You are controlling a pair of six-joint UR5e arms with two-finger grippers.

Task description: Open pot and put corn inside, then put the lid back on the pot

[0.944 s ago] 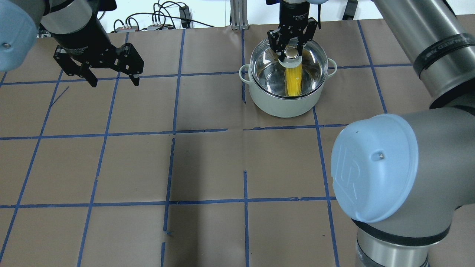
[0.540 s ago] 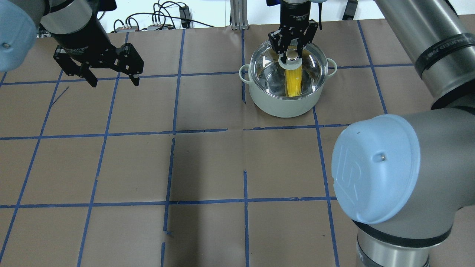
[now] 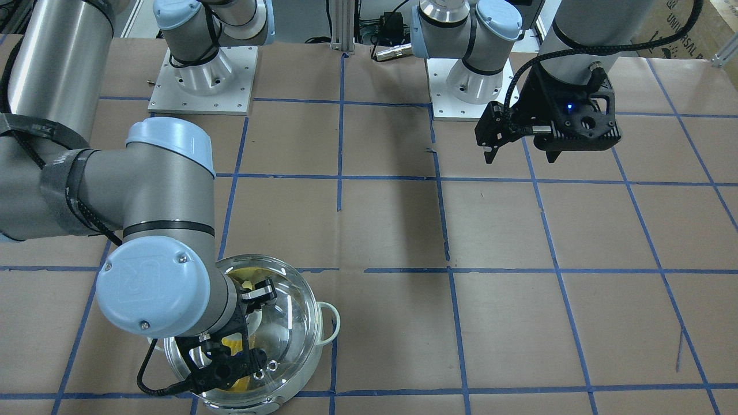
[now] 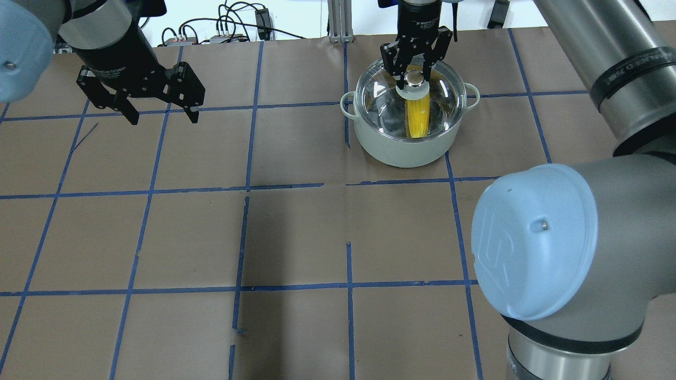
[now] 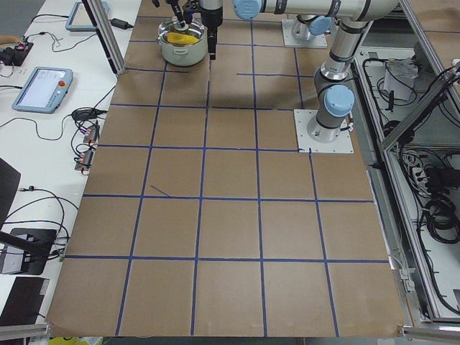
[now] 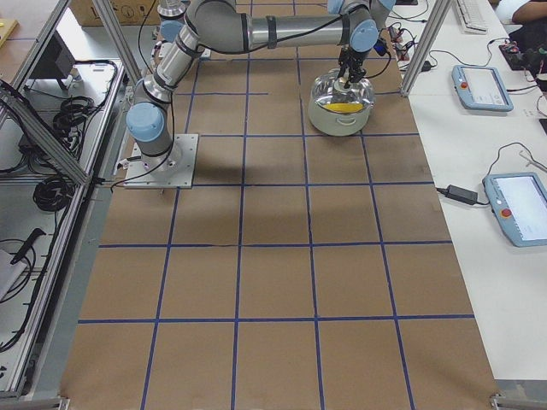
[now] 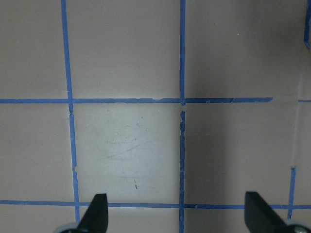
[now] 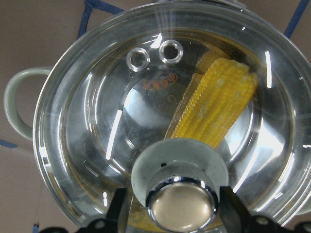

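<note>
The pot stands at the far right of the table, with pale green handles. The corn lies inside it and shows yellow through the glass in the right wrist view. The lid sits on the pot's rim. My right gripper hangs straight over the lid's metal knob. Its jaws stand either side of the knob with narrow gaps, slightly open. My left gripper is open and empty, high over the far left of the table, and its fingertips show over bare paper.
Brown paper with a blue tape grid covers the table. My right arm's elbow bulks over the near right. Cables and a metal post lie past the far edge. In the front view the right arm hides part of the pot.
The right gripper's jaws have parted a little from the knob. The lid stays seated on the pot. The left arm has not moved.
</note>
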